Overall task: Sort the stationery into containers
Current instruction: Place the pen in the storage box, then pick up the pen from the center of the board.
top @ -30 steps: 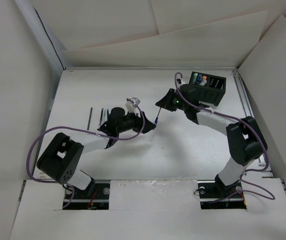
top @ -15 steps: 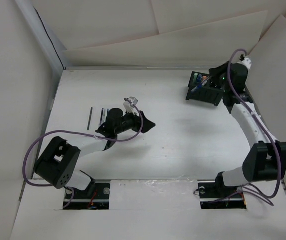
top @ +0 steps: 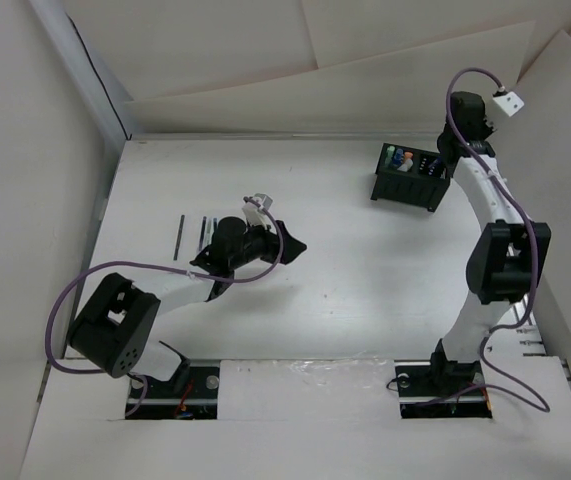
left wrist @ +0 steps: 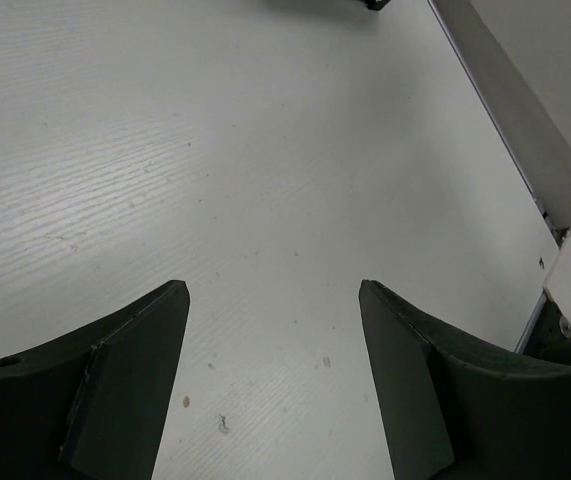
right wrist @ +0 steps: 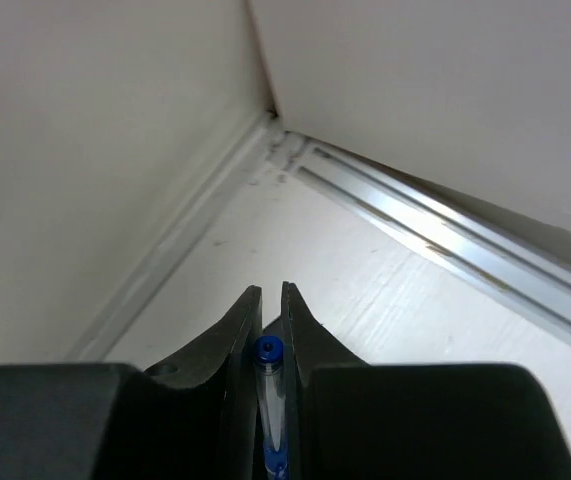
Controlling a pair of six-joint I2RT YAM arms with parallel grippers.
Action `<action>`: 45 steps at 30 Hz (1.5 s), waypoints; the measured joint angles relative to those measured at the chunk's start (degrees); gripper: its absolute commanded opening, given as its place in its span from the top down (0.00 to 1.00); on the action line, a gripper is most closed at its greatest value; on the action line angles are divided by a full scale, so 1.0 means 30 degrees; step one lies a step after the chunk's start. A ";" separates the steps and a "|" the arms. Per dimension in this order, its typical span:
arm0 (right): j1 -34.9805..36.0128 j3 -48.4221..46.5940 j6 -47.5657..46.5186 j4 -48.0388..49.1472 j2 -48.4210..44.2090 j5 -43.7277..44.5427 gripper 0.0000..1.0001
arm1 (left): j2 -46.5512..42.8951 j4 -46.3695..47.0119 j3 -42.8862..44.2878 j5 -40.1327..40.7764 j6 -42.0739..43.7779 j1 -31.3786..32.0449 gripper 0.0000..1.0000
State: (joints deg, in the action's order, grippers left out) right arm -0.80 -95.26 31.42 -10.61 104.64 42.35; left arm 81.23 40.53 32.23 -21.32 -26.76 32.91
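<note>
Right claw (right wrist: pixel 271 292), near the box (top: pixel 410 178), pinches a blue-capped pen (right wrist: pixel 268 352) seen only in its wrist view; left claw (left wrist: pixel 272 292) spread wide.

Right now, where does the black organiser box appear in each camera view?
Top external: the black organiser box stands at the far right of the white table.
Left wrist: only a dark corner shows at the top edge; it is probably the box.
Right wrist: the box is not in it.
Shared landmark: the white table surface, seen in all three views.
</note>
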 measured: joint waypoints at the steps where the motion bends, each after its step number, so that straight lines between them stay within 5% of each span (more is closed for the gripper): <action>1: -0.0138 -0.0240 -0.0102 -0.0379 0.0430 0.0262 1.00 | 0.0000 -0.0124 0.0000 0.0211 0.0000 0.0000 0.34; 10: -0.0627 -0.1617 -0.0634 -0.1457 0.1982 0.1326 0.98 | 0.0000 -0.2025 0.0095 0.3191 -0.0073 0.0000 0.38; 13: -0.0248 -0.1545 -0.0619 -0.1435 0.1982 0.1282 0.80 | 0.0007 -0.2914 0.0284 0.4189 -0.0444 -0.0357 0.42; 18: 0.0313 -0.1326 -0.0342 -0.1472 0.1982 0.0590 0.24 | -0.0102 -0.4313 0.0401 0.6120 -0.1115 -0.1086 0.45; 23: 0.0568 -0.0342 -0.0029 -0.1836 0.0838 -0.0605 0.16 | -0.0831 -0.6339 0.1005 0.8204 -0.1851 -0.1115 0.45; 24: 0.0605 0.0153 0.0044 -0.1967 0.0226 -0.0947 0.17 | -0.0911 -0.6768 0.1362 0.8670 -0.1982 -0.1115 0.46; 27: 0.0699 0.2543 0.0415 -0.1865 -0.2922 -0.2681 0.46 | -0.0962 -0.7949 0.2739 1.0091 -0.2521 -0.1115 0.49; 28: 0.0801 0.3381 0.0554 -0.1727 -0.4153 -0.3366 0.75 | -0.0962 -0.8320 0.3191 1.0601 -0.2710 -0.1115 0.51; 31: 0.1581 0.6776 0.0991 -0.0342 -0.8276 -0.5187 1.00 | -0.0962 -0.9449 0.4342 1.1999 -0.3147 -0.1144 0.55; 35: 0.3468 1.0331 0.1399 0.0925 -1.1555 -0.6951 1.00 | -0.0954 -1.0848 0.5202 1.3100 -0.3657 -0.1931 0.58; 42: 0.5821 1.4673 0.1588 0.1020 -1.2815 -0.8830 1.00 | -0.0583 -1.2065 0.5195 1.1672 -0.4240 -0.8123 0.52; 45: 0.5916 1.4848 0.1508 0.1151 -1.3274 -0.9304 1.00 | 0.0211 -1.3092 0.5493 1.1861 -0.4197 -0.9020 0.48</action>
State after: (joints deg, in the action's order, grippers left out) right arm 16.95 -50.72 35.94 -7.16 64.82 14.44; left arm 81.87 1.26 48.71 14.26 -39.35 5.85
